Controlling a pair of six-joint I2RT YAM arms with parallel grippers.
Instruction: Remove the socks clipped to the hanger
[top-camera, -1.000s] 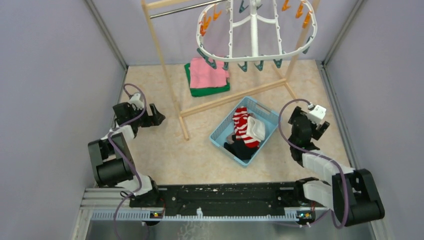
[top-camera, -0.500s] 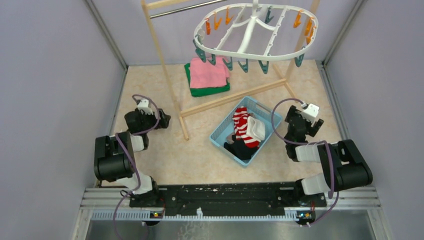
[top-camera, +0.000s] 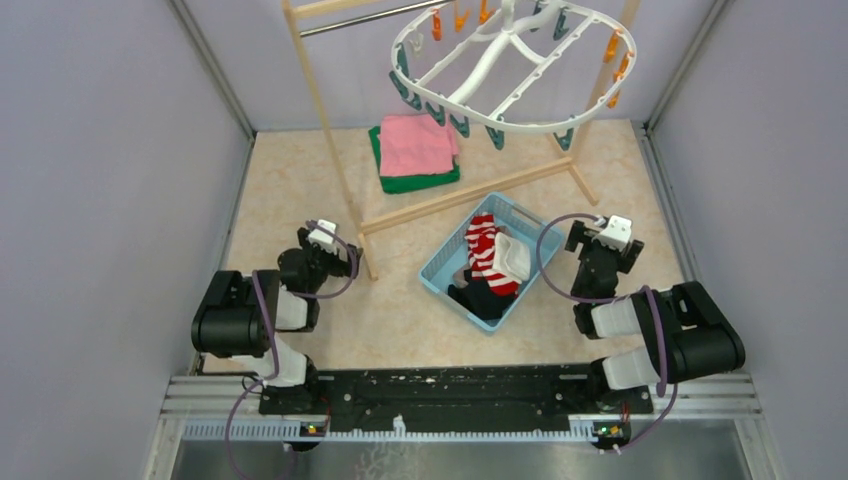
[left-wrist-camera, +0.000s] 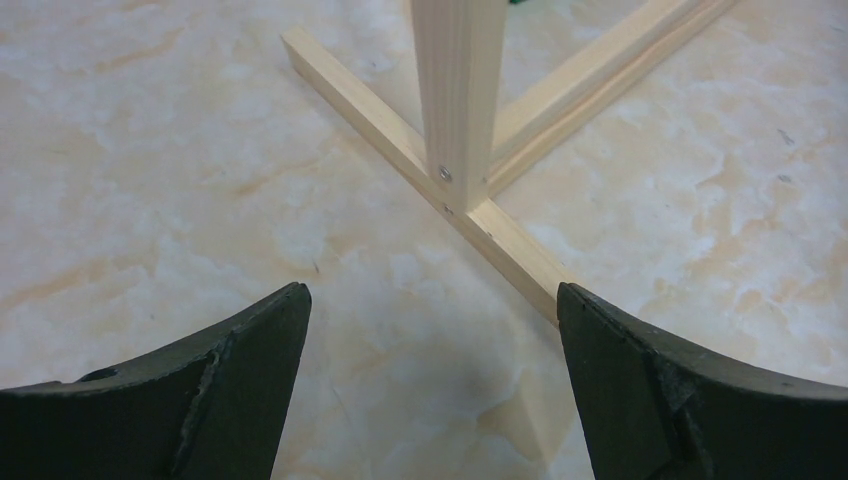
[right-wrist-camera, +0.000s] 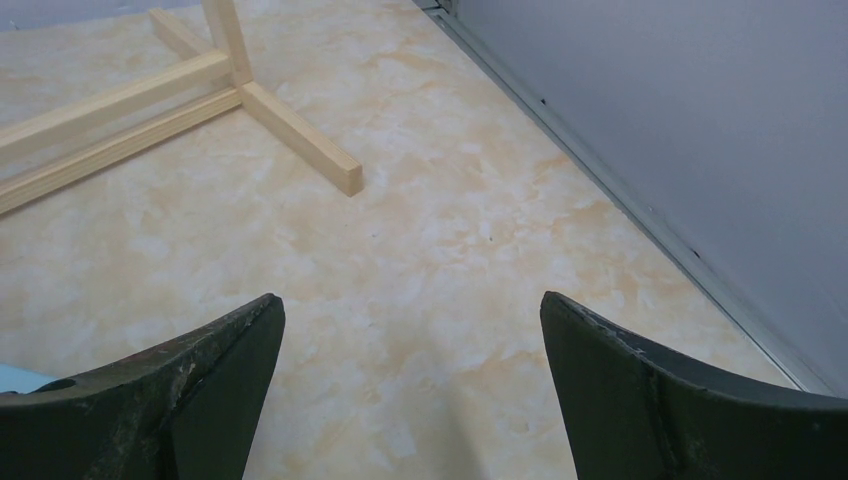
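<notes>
The white oval hanger (top-camera: 510, 72) hangs tilted from the metal bar at the top, and its teal and orange clips hold nothing that I can see. The socks lie piled in the blue basket (top-camera: 447, 262): a red-and-white striped one (top-camera: 483, 250), a white one (top-camera: 513, 257) and black ones (top-camera: 482, 298). My left gripper (top-camera: 336, 262) (left-wrist-camera: 430, 290) is low over the floor, open and empty, facing the wooden rack's foot (left-wrist-camera: 400, 140). My right gripper (top-camera: 603, 243) (right-wrist-camera: 410, 297) sits right of the basket, open and empty over bare floor.
The wooden rack (top-camera: 455, 197) stands across the middle, with its post (left-wrist-camera: 458, 90) close in front of my left fingers and another foot (right-wrist-camera: 300, 130) ahead of my right. Folded pink and green cloths (top-camera: 415, 150) lie behind it. Grey walls (right-wrist-camera: 680, 130) close in both sides.
Both arms are still reached out over the floor. The left gripper moved right toward the rack's foot. The hanger keeps swinging and now tilts up to the right.
</notes>
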